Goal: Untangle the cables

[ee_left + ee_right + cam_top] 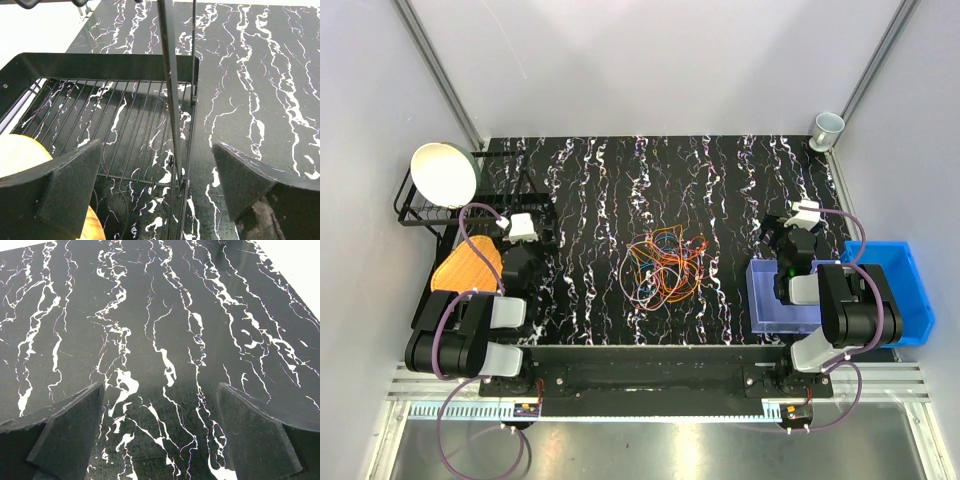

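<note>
Cables (pixel 663 266) lie tangled at desk (pixel 580 180) centre, well apart from both arms. Left end effector (pixel 157 187) wide open over rack (pixel 125 125); right end effector (pixel 160 427) wide open, holding nothing.

No text, label, brand, number or sign can be read in any of the three views. The two small circuit boards (pixel 527 408) hanging below the front rail (pixel 650 398) are too small to show any print.
</note>
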